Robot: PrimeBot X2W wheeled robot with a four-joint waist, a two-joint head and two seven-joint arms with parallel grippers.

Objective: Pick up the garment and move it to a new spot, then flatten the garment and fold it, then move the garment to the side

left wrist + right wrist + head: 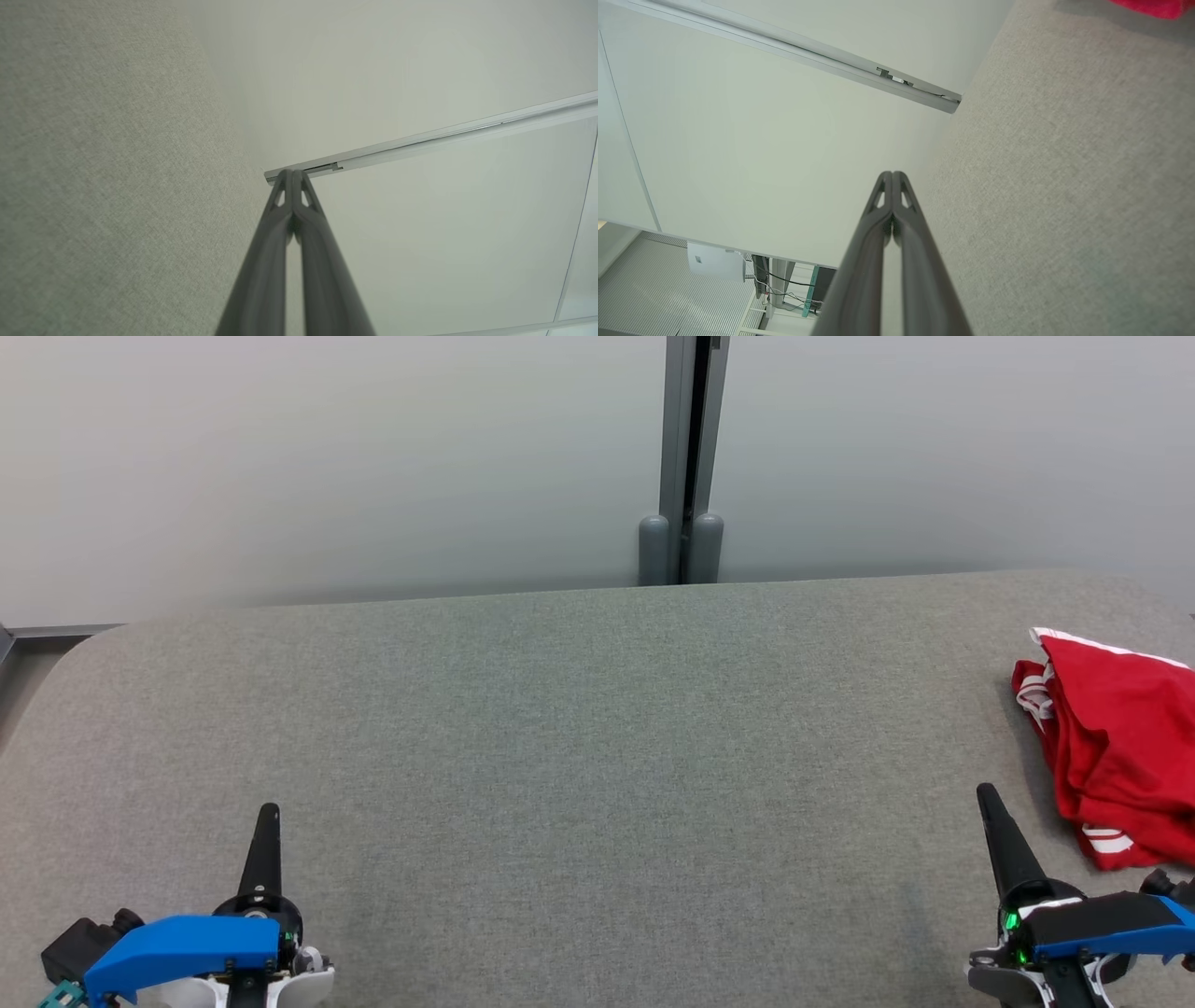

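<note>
Pointing forward, left end effector (269,812) closed; right end effector (986,795) closed, near garment (1120,747).

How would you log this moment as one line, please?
phase: finished | red garment: folded, far right, set aside | left tool: shut, empty | right tool: shut, empty, near garment

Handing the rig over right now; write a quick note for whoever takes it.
Left end effector: shut, empty, low left over the table.
Right end effector: shut, empty, beside the red garment, not touching it.
Garment: folded at the table's right edge, partly out of the head view.
Done: garment folded and set to the side.
Left: nothing.
</note>
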